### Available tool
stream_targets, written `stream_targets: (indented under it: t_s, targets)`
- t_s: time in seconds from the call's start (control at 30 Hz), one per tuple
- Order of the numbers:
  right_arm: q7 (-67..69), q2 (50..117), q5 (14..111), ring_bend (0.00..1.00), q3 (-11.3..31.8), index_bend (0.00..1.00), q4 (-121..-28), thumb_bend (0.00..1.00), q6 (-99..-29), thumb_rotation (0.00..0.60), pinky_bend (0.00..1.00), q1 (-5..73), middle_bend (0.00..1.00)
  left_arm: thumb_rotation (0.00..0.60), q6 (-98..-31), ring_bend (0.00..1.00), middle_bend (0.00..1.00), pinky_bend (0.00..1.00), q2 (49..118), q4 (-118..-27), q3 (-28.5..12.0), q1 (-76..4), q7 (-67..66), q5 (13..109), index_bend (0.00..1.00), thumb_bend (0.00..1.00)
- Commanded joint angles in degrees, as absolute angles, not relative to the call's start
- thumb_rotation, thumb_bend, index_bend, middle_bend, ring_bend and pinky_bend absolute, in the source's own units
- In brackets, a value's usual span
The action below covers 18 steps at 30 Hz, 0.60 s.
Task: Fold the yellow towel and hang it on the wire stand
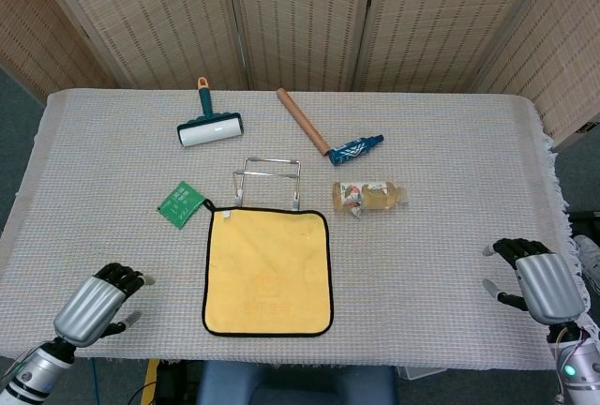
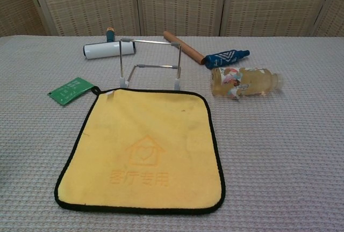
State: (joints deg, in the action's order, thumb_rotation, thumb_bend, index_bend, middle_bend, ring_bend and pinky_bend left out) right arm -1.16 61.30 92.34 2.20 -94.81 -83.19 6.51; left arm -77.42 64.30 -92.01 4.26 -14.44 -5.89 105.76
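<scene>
The yellow towel [image 1: 268, 271] with black trim lies flat and unfolded near the table's front edge, also seen spread out as the towel [image 2: 143, 149] in the chest view. Just behind it stands the wire stand [image 1: 267, 183], its stand frame [image 2: 150, 63] upright and bare. My left hand [image 1: 95, 305] hovers over the front left of the table, well left of the towel, fingers apart and holding nothing. My right hand [image 1: 532, 278] is at the front right, fingers spread, holding nothing. Neither hand shows in the chest view.
A green packet [image 1: 181, 202] lies left of the stand. A lint roller [image 1: 209, 127] sits behind and to the left; a brown tube [image 1: 302, 120], a blue folded item [image 1: 355, 149] and a lying plastic bottle [image 1: 369, 195] sit behind and to the right. The table's front edge [image 1: 300, 337] is close to the towel.
</scene>
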Motion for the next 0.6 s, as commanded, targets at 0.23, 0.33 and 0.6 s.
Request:
stream_targets:
  t_s: [0.23,0.33,0.6]
  targets:
    - [-1.2,61.2,94.3,0.40,1.1,0.39,-95.7,0.21,-80.8,0.600,0.39,8.3,0.42,0.600,-72.8,0.61,0.68,0.70,68.3,-90.0,6.7,-19.5,-5.3,111.9,0.35,0.29]
    - [-1.3,61.3,94.5,0.40,0.8,0.39,-95.9,0.21,-79.9,0.600,0.39,8.8,0.42,0.600,-71.2,0.67,0.75,0.77,70.1,-89.0,7.2,-20.8,-5.7,112.9,0.37,0.29]
    - [-1.1,61.7,95.0,0.40,0.2,0.39,-95.8,0.21,-78.8,0.600,0.39,9.7,0.43,0.600,-67.9,0.75,0.83,0.82,75.9,-85.6,7.8,-23.4,-7.3,113.6,0.37,0.29]
